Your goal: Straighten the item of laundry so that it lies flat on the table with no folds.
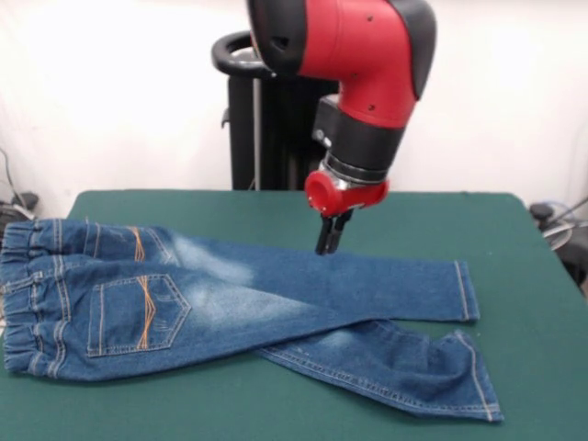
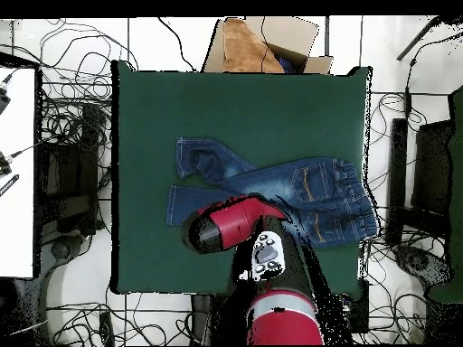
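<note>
Plainly spread across the middle of the table (image 1: 276, 207), back side up: jeans (image 1: 184, 303) of faded blue denim, paler worn patches over the seat and upper thighs; gathered elastic waistband at the front view's left, reaching that edge of the dark green top; orange stitching on both back pockets, the nearer pocket lying flat and fully shown, the farther one partly tucked into a fold; legs stretched toward the opposite edge; farther leg fairly straight, hem flat and squared; nearer leg angled toward the near edge, crossing under the other at the thigh, rumpled near its hem with a raised wrinkle; not lying wholly flat. Seen from overhead, jeans (image 2: 271, 185) sat around the middle of the table (image 2: 145, 108), nearer the edge by the waistband, legs pointing to the far side edge, well clear of every corner. Hung over the farther leg, around mid-length: gripper (image 1: 333, 234), dark fingertips drawn close together with nothing between them, tips just above the denim or barely on it, contact impossible to settle; hidden overhead beneath the red arm (image 2: 233, 226). Beyond the table's edge, overhead: cardboard box (image 2: 267, 43), open, and tangled cables (image 2: 63, 81) on the floor.
</note>
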Motion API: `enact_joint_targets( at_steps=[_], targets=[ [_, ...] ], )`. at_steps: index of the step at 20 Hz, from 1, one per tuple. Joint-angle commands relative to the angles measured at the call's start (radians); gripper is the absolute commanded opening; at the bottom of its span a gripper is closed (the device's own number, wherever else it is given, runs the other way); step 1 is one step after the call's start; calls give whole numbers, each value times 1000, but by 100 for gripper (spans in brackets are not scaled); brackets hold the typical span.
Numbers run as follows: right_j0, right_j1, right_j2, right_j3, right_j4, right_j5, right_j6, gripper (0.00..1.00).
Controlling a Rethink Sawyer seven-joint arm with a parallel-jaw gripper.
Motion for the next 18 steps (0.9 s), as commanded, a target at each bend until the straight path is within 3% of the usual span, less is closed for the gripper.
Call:
enact_joint_targets(
  at_steps=[1, 2, 5, 9, 14, 18],
  targets=[
    [-110, -65, 233, 73, -94, 76, -260, 0],
    [-125, -69, 247, 82, -104, 77, -265, 0],
    [-350, -59, 344, 38, -120, 113, -430, 0],
    [-471, -78, 436, 67, -112, 154, -510, 0],
    [-542, -64, 462, 60, -134, 234, -610, 0],
    [-534, -1, 448, -2, -144, 283, -648, 0]
  ],
)
